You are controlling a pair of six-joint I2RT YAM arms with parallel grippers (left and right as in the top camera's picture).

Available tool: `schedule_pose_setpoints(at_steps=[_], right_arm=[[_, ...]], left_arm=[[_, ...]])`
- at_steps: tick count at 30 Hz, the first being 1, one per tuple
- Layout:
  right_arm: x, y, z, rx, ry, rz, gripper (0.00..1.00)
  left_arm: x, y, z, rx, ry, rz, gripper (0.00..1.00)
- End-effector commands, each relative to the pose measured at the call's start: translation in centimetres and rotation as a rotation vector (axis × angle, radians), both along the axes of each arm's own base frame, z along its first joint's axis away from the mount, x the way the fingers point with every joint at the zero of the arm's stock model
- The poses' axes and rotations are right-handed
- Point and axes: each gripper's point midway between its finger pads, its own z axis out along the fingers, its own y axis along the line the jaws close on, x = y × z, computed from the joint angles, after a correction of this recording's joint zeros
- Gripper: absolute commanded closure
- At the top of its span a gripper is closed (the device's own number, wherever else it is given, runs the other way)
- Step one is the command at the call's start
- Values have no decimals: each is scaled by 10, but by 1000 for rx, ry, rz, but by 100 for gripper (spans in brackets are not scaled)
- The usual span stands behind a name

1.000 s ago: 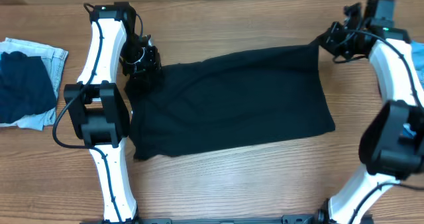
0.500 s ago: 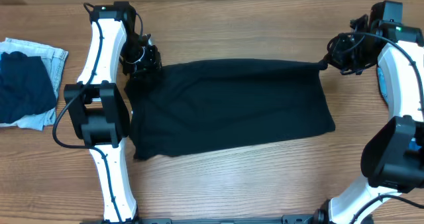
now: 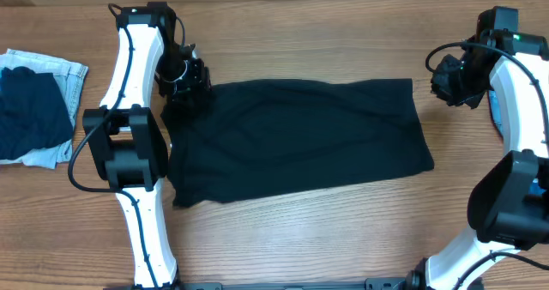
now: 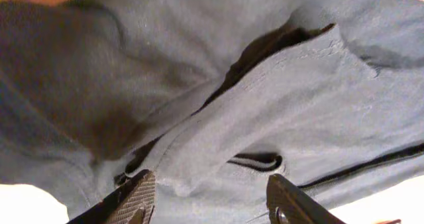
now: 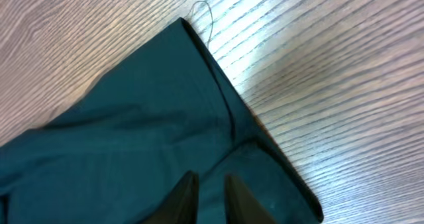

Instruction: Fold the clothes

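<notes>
Since the earlier frames the right pincer (image 3: 448, 80) has released the far right corner and drawn clear of it; the dark flat-spread cloth garment (image 3: 300, 140) now lies slack on the brown wooden worktop (image 3: 326, 33). Overhead: left pincer (image 3: 182, 82) sits on the garment's far left corner; folded blue clothes (image 3: 34, 105) lie at the left edge. Left wrist: fingers (image 4: 136, 197) spread over bunched fabric (image 4: 278, 98), gripping nothing. Right wrist: fingers (image 5: 182, 197) nearly together, empty, above the garment corner (image 5: 192, 38)

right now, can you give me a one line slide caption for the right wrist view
Right wrist fingers, nearly closed and empty, hover above the corner of the dark garment on the wooden table.
</notes>
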Motion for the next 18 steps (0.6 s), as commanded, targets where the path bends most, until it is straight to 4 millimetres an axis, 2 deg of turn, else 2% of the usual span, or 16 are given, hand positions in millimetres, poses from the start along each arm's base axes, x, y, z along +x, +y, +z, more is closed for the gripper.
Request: schedule_pose_setpoints(at_steps=[1,3,5,11,14,18], right_arm=[[6,2,9,-1,-33,-1,77],[10,11,10,30,-49,19,74],[13,22,12,63,-63,42,71],[17,46,12,66,-74,119,67],[24,50,14,62,-100,131,67],[26,50,14,59,-111,132,66]], left_arm=[[18,-4,8,-12,-101,-33,37],[32,-12,11,-53,-160,-34,35],[35,-13,11,-59,-163,-1,35],[2,-9,11,-40,-5,43,42],[-13,6,10,19,79,108,43],[-14,37,6,123,126,281,42]])
